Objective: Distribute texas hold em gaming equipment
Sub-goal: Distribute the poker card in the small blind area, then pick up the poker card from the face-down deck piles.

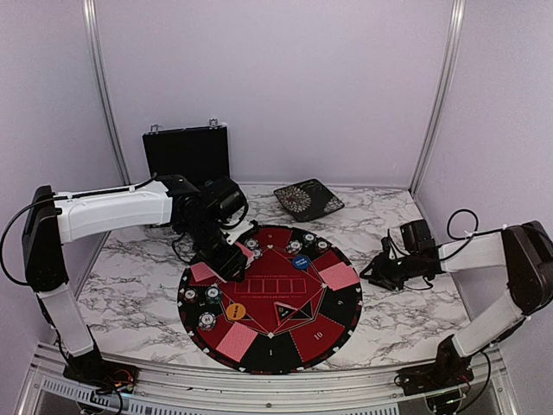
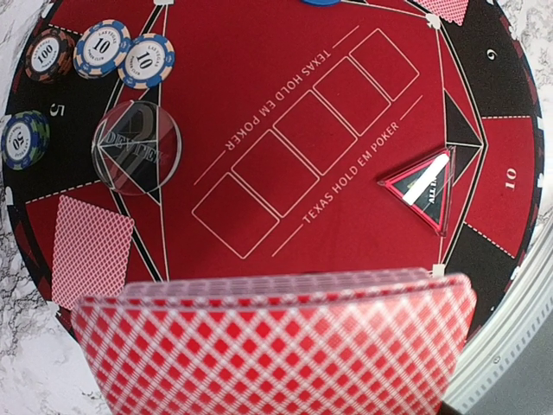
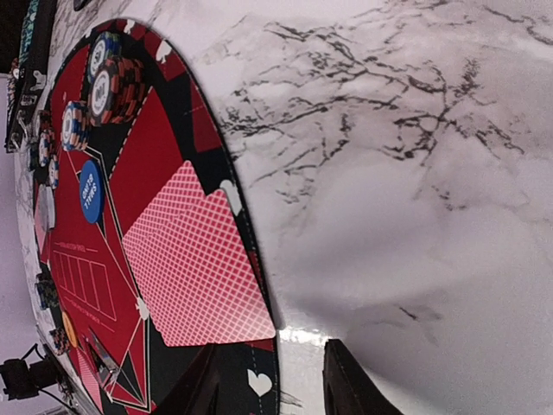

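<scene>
The left gripper [image 1: 230, 262] is clamped on a deck [image 2: 276, 346] of red-backed cards, its arm stretched in from the left and bent down over the mat [image 1: 315, 333]. The right gripper [image 3: 275, 385], fingers apart, hangs low at the mat's right edge beside a face-down card [image 3: 194, 259], its arm folded over the desk [image 1: 406, 320]

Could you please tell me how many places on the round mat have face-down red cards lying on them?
3: left-edge cards, right-edge cards and near-left cards, all on the mat. The left arm may hide more.
</scene>
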You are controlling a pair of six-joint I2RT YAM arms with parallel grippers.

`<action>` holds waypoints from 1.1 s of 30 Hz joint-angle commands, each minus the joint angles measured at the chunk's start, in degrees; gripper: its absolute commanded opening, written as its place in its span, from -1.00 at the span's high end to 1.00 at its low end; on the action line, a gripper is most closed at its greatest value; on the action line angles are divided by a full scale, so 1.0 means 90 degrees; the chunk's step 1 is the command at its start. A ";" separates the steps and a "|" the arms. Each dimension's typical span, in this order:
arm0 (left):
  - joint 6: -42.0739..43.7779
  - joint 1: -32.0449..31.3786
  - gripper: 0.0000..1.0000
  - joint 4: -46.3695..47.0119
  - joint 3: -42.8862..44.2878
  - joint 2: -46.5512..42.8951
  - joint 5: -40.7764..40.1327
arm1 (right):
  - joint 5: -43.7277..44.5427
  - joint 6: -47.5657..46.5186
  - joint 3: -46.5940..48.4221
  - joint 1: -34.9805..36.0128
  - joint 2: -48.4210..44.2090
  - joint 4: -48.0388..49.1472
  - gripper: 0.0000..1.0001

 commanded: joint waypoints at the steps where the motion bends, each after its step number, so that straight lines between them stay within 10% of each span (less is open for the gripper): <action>1: 0.0070 0.0024 0.21 0.0046 0.0033 -0.0129 0.0153 | 0.0226 -0.0032 0.0363 0.0278 -0.0514 -0.0330 0.13; 15: 0.0067 -0.0165 0.21 0.0019 0.0242 -0.0083 0.0245 | -0.1348 0.2221 0.0694 0.2216 0.0042 0.2662 -0.33; 33: 0.0018 -0.0397 0.21 -0.0196 0.0468 -0.0027 0.0239 | -0.1873 0.3626 0.2016 0.3476 0.1896 0.4808 -0.39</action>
